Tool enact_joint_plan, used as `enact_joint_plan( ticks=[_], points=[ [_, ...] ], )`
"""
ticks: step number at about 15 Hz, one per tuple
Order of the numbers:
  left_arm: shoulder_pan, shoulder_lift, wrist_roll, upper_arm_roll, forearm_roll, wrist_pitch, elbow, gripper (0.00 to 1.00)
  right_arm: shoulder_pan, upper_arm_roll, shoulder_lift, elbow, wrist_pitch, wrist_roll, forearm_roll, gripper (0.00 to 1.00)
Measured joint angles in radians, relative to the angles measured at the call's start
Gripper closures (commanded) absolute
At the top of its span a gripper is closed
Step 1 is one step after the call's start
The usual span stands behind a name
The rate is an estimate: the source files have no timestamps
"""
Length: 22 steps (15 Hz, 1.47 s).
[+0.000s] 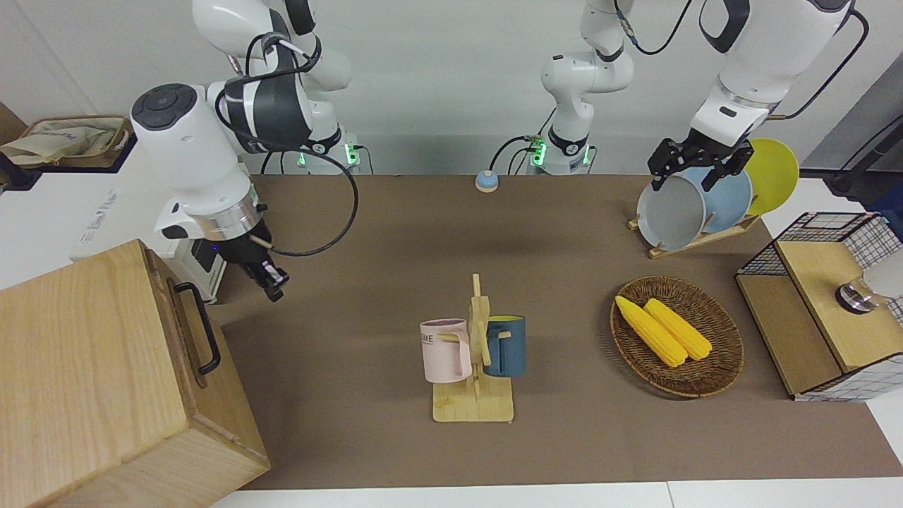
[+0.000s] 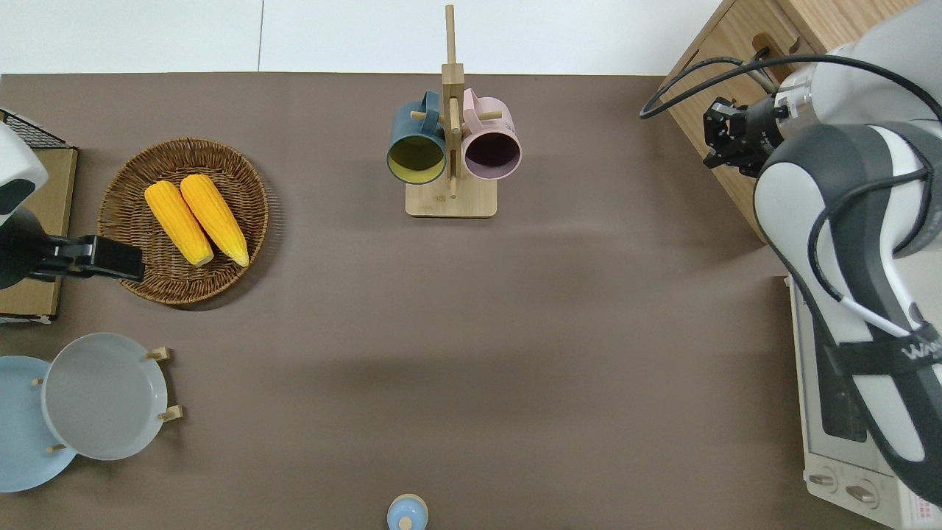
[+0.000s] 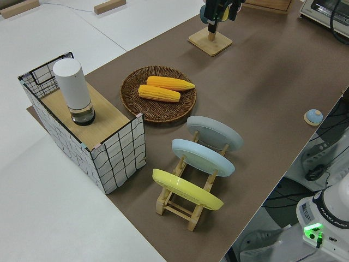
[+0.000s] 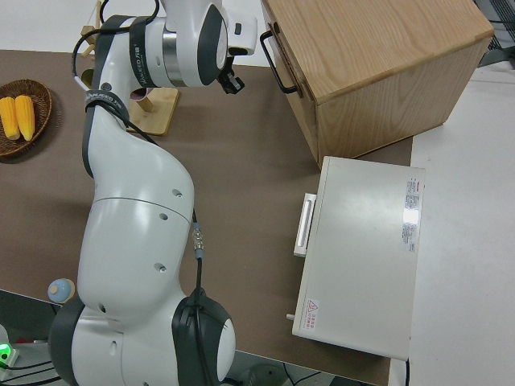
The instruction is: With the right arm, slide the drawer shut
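At the right arm's end of the tabletop [image 1: 395, 233]: you have the big pale-wood box [image 1: 92, 381], with the white oven [image 4: 362, 257] beside it, nearer to the robots.
Drawer: the drawer [image 1: 185, 331] sits in that box, its front panel looking almost level with the box face in the front and right side views; whether a small gap is left I cannot tell.
Handle: the black bar handle [image 1: 201, 328] stands clear on the front panel, untouched.
Right gripper: your right gripper [image 1: 271, 280] hangs just beside the box's front, near the handle end closer to the robots, apart from panel and handle alike; it grasps nothing, and its fingers are clenched.
Left arm: parked.
Progress: judged from how the panel lies, the push looks done or nearly so.
What is left for you: at most a last nudge to seat the panel, then taking the arm away.
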Motion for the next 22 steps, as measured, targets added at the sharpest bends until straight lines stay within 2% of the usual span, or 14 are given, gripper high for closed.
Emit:
enact_joint_plan(
  ticks=[2, 4, 7, 10, 13, 18, 20, 22],
  points=[
    [0.0, 0.0, 0.0, 0.0, 0.0, 0.0, 0.0, 0.01, 0.018, -0.006, -0.042, -0.014, -0.074, -0.103, 0.0, 1.0],
    [0.0, 0.0, 0.0, 0.0, 0.0, 0.0, 0.0, 0.01, 0.04, -0.027, -0.091, -0.039, -0.131, -0.212, 0.0, 1.0],
    [0.0, 0.0, 0.0, 0.0, 0.0, 0.0, 0.0, 0.01, 0.076, -0.075, -0.163, -0.089, -0.184, -0.39, 0.0, 1.0],
    [0.0, 0.0, 0.0, 0.0, 0.0, 0.0, 0.0, 0.01, 0.08, -0.101, -0.217, -0.128, -0.216, -0.55, 0.0, 1.0],
    [0.0, 0.0, 0.0, 0.0, 0.0, 0.0, 0.0, 0.01, 0.07, -0.114, -0.238, -0.143, -0.227, -0.645, -0.001, 1.0],
    [0.0, 0.0, 0.0, 0.0, 0.0, 0.0, 0.0, 0.01, 0.075, -0.11, -0.24, -0.146, -0.228, -0.686, -0.028, 1.0],
    [0.0, 0.0, 0.0, 0.0, 0.0, 0.0, 0.0, 0.01, 0.076, -0.105, -0.24, -0.146, -0.228, -0.697, -0.032, 0.828],
    [0.0, 0.0, 0.0, 0.0, 0.0, 0.0, 0.0, 0.01, 0.082, -0.102, -0.241, -0.146, -0.228, -0.699, -0.041, 0.554]
  ],
)
